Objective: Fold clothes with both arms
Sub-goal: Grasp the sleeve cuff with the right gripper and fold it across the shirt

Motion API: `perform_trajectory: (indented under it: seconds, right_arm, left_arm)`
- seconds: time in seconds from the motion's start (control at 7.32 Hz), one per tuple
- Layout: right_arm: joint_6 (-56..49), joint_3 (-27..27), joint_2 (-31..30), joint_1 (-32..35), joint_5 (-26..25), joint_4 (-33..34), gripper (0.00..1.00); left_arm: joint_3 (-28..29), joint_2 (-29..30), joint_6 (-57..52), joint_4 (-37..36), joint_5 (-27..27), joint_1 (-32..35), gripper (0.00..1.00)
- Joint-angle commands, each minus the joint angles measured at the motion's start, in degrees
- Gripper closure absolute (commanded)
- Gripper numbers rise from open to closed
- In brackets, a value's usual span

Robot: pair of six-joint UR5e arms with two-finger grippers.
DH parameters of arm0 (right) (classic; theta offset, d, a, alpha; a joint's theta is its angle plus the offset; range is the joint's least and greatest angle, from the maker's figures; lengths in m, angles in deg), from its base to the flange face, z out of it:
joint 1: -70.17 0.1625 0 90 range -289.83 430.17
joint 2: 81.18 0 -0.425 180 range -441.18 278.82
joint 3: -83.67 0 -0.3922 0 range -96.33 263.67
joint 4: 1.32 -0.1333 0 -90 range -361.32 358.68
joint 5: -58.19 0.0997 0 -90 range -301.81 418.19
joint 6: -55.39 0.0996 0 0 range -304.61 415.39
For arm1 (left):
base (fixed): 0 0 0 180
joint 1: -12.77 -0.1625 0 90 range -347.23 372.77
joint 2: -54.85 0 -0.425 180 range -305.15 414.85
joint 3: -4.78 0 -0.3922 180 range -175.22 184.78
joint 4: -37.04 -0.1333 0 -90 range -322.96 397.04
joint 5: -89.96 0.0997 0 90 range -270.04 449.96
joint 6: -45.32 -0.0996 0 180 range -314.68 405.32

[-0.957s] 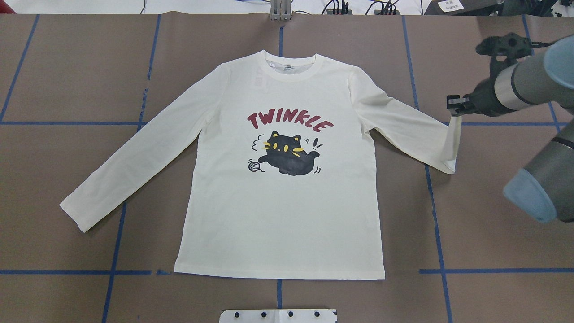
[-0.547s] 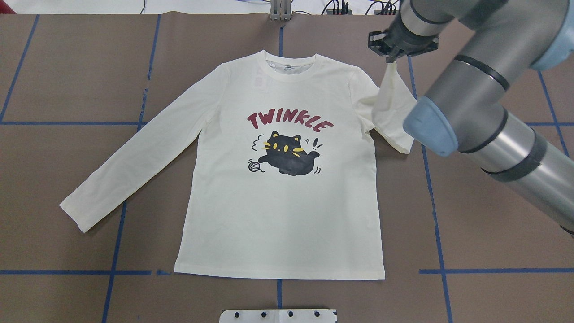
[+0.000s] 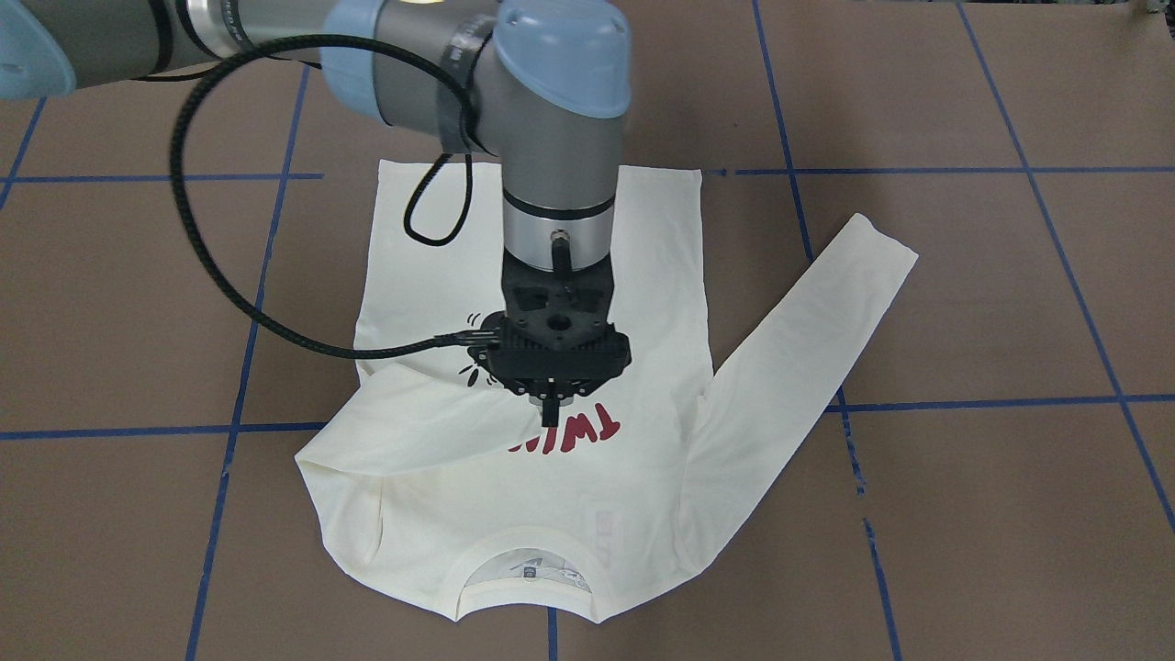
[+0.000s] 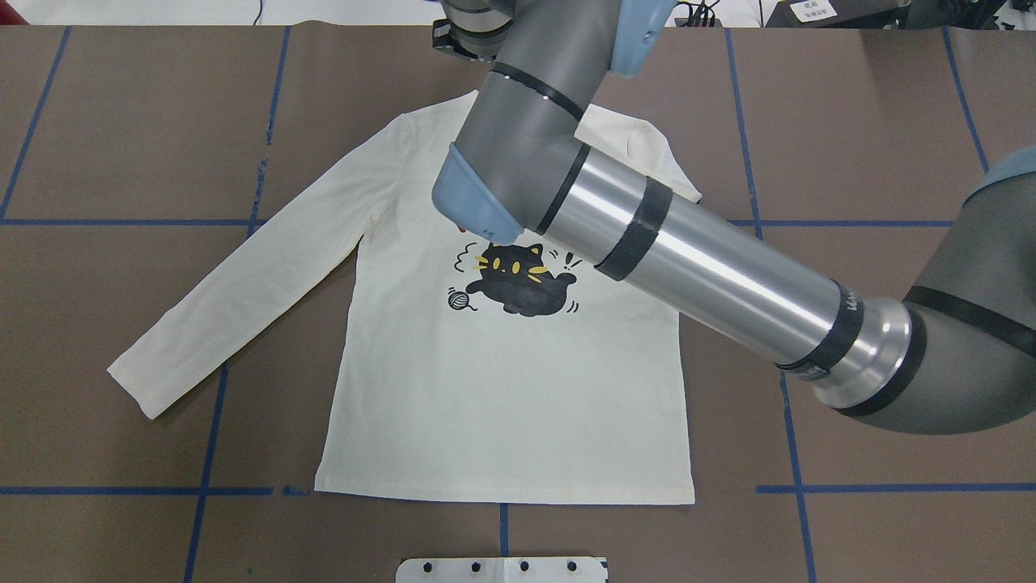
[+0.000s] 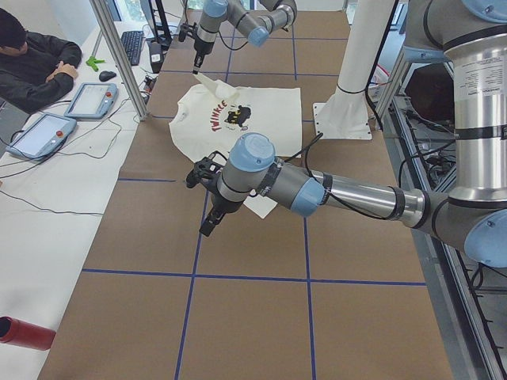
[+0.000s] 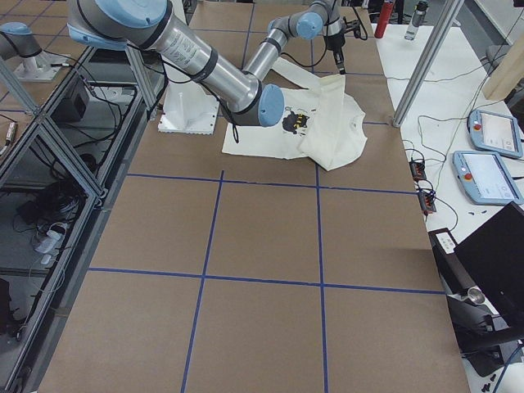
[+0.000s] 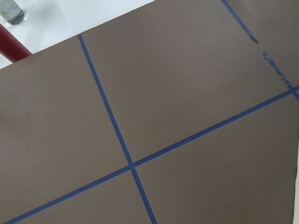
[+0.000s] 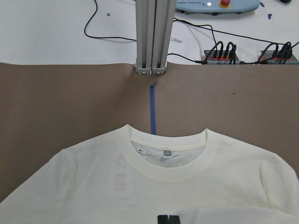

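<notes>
Base plate (image 4: 502, 569), white, sits nearest me at the robot-side edge of the table (image 4: 850, 421), just past the hem. Brown top, blue tape grid.

Left arm (image 5: 356, 194) reaches over bare table off the shirt's left side. The left gripper (image 5: 208, 226) shows only in the side view, so I can't tell how its jaws stand. Its wrist camera gives me table, tape, a red cylinder and a bottle.

Right arm (image 4: 704, 259) blocks part of my overhead view. It crosses the shirt's right shoulder and covers the lettering and collar. From the front, its wrist hides nearly all of the cat print.

Shirt (image 4: 502, 405) lies mid-table, print side up, hem toward the robot and collar away. The body is flat and cream. The cat print (image 4: 518, 279) is black with yellow marks. The left sleeve (image 4: 235, 300) lies flat, slanting out. The right sleeve (image 3: 413, 418) is up off the table, folded at the shoulder and crossing the chest. The right gripper (image 3: 549, 410) has its jaws pinched on the sleeve's end, above the red lettering (image 3: 587, 430), of which I can read only "TW".

Collar (image 8: 166, 172) is round and its opening faces up. Beyond it stand an aluminium post (image 8: 152, 37) and plug strips (image 8: 222, 57). A person (image 5: 32, 67) sits at a side desk with pendants (image 5: 91, 100).
</notes>
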Motion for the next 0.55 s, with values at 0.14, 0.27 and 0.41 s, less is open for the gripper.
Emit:
perform_trajectory:
  seconds: [0.14,0.27,0.41]
  right_arm:
    - [6.85,17.0,6.67,-9.23,-12.03,-11.99,1.0]
    - [6.96,18.25,9.55,-9.52,-12.15,-12.89,1.0]
    - [7.22,20.96,11.14,-9.78,-12.06,-13.33,1.0]
  left_arm:
    - [0.47,0.0,0.11,0.0,-0.07,0.0,0.0]
    - [0.82,0.0,0.11,0.0,-0.07,0.0,0.0]
    - [0.91,0.0,0.11,0.0,-0.07,-0.09,0.0]
